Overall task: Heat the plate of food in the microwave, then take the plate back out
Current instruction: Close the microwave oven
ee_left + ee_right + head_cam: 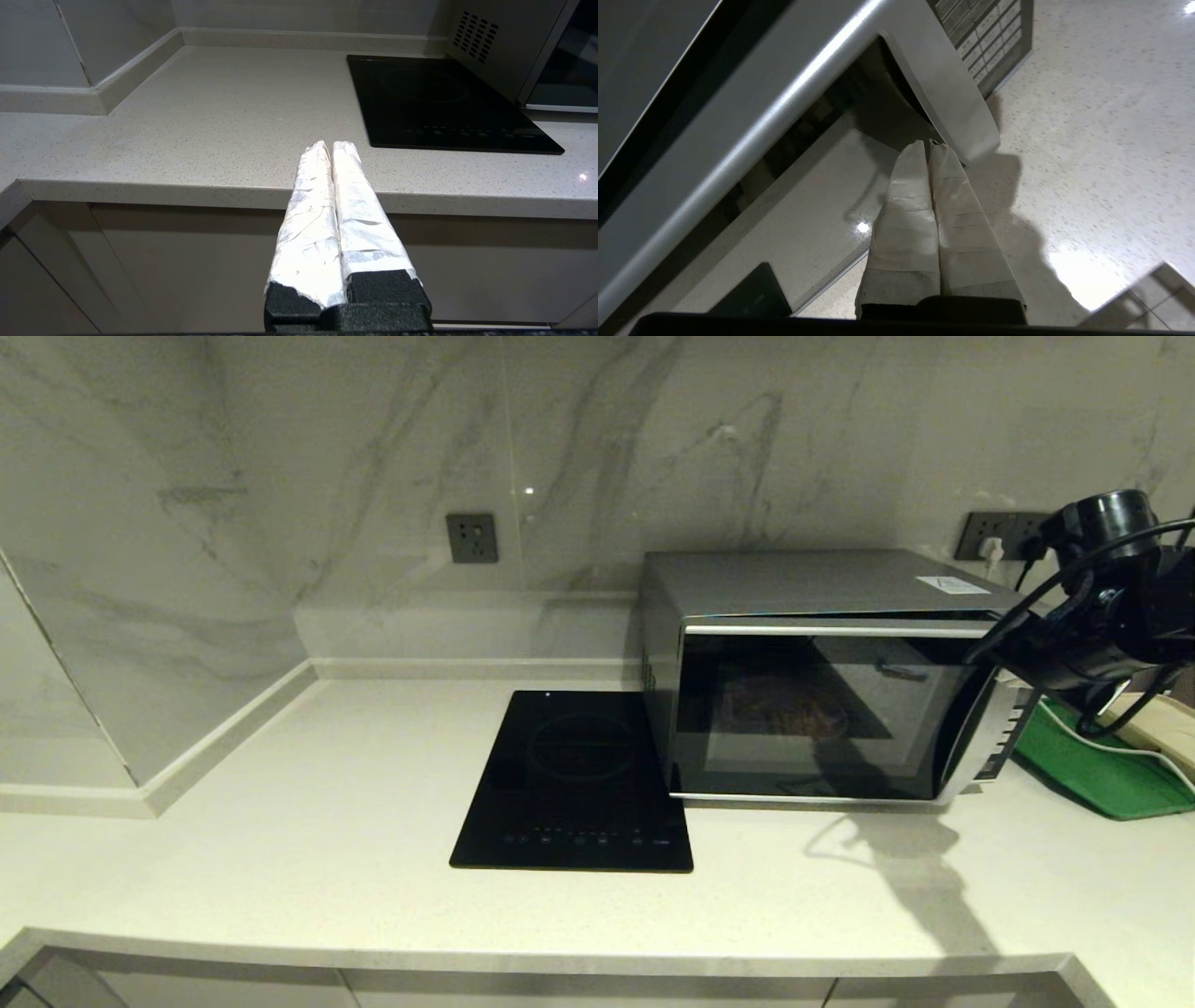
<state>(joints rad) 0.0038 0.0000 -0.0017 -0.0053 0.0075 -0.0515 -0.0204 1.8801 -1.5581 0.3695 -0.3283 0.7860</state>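
Observation:
The microwave (812, 672) stands on the counter at the right with its dark glass door slightly ajar. Through the glass the plate of food (784, 709) shows dimly inside. My right arm (1092, 635) reaches in from the right, at the door's upper right corner. In the right wrist view, the right gripper (929, 142) is shut and empty. Its taped tips lie in front of the door glass, right by the curved silver trim (943, 102) beside the keypad (985, 37). Whether they touch it I cannot tell. The left gripper (331, 144) is shut and empty, parked before the counter's front edge.
A flat black induction cooktop (579, 784) lies just left of the microwave. A green tray (1092, 765) and a cream tray (1162, 728) sit to the microwave's right, with cables over them. Wall sockets (471, 538) are on the marble backsplash. The counter's front edge (560, 952) runs below.

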